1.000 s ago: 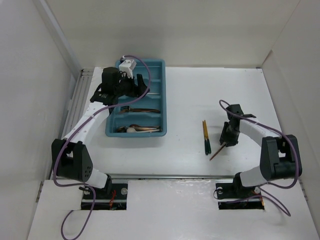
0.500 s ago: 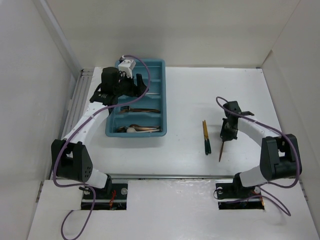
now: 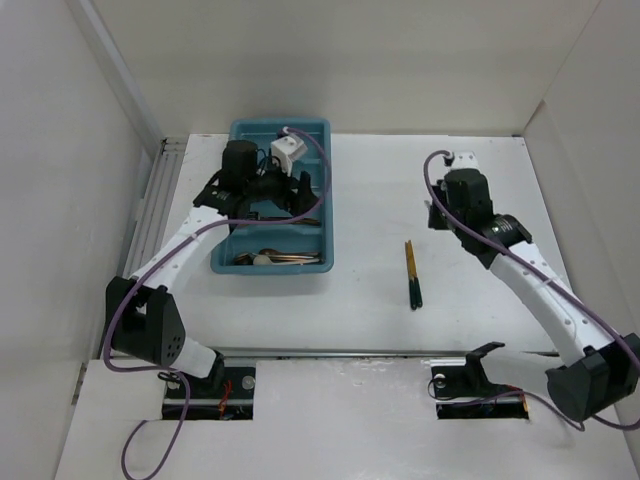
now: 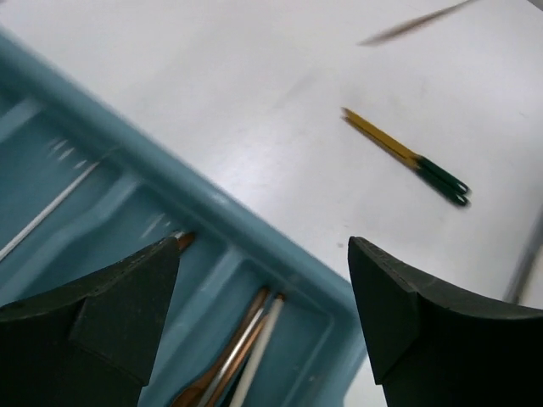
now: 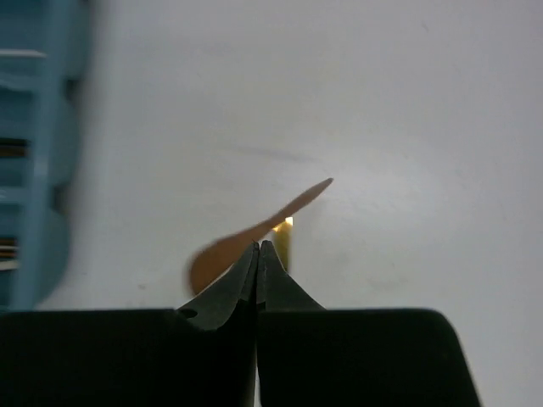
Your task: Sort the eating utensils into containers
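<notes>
Over the tray (image 4: 195,191), the left hand (image 4: 263,254) is gaping; the right hand (image 5: 258,248) is pinching a copper utensil (image 5: 299,202).

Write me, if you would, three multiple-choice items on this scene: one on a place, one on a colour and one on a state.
1. Where do the green-handled gold pieces lie?
A) inside a compartment
B) on the white table, right of the teal tray
C) leaning on the back wall

2. What colour is the held utensil in the right end effector?
A) silver
B) copper
C) black

3. How is the left end effector?
A) open, holding nothing
B) shut on a chopstick
C) shut on a spoon

Answers:
1 B, as the top view shows them on bare table beside the tray.
2 B, as the right wrist view shows a copper-coloured piece pinched between shut fingers.
3 A, as the left wrist view shows its fingers wide apart above the tray.
</notes>
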`<state>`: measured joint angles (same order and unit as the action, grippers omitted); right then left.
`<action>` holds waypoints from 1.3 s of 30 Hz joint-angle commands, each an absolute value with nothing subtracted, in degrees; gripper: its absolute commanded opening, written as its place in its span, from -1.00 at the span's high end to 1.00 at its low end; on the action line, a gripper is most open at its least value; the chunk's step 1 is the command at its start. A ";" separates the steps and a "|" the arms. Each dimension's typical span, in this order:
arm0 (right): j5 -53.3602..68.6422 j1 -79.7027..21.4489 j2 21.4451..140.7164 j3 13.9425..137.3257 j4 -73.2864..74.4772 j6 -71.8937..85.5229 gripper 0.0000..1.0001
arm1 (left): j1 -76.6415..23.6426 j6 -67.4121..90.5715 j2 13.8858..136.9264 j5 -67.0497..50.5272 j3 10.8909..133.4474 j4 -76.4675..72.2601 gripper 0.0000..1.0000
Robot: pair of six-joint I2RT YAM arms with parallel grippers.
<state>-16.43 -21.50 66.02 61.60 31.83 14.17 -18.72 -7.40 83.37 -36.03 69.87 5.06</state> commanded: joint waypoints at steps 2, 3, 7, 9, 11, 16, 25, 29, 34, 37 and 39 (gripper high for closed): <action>-14.85 -30.48 70.04 70.91 18.12 10.65 1.00 | -22.84 -16.35 81.74 -47.62 70.84 8.00 -0.56; -13.64 -33.98 71.35 72.49 16.97 10.11 1.00 | -22.85 -16.35 82.43 -50.16 71.54 8.00 -0.59; -8.37 -37.78 76.46 77.95 10.13 10.19 1.00 | -23.38 -14.51 83.58 -54.04 72.95 5.72 -0.62; -7.47 -37.79 78.30 79.53 9.32 10.72 1.00 | -23.38 -13.97 83.58 -54.05 73.56 5.01 -0.64; -9.74 -37.79 78.84 80.16 10.71 11.25 1.00 | -23.38 -13.97 83.58 -52.48 74.09 4.49 -0.64; -12.57 -36.66 77.70 78.85 15.37 12.91 1.00 | -23.38 -15.21 83.58 -49.39 73.48 5.71 -0.64; -4.14 -27.61 82.60 77.43 28.70 12.58 -0.06 | -23.38 -14.68 83.06 -46.24 71.54 5.71 -0.64; -1.41 -26.98 97.25 82.17 38.22 10.47 -0.51 | -23.38 -14.15 82.53 -42.81 70.32 5.71 -0.64; -4.04 -30.32 101.60 85.25 39.29 10.46 -0.72 | -23.38 -14.15 80.60 -39.03 69.00 5.71 -0.64; -3.25 -30.32 101.60 85.25 38.23 10.46 -0.81 | -23.38 -14.15 80.07 -38.23 67.94 5.71 -0.64; -3.25 -29.80 102.30 85.25 38.84 10.46 -0.86 | -23.38 -13.62 80.07 -37.62 67.94 5.71 -0.64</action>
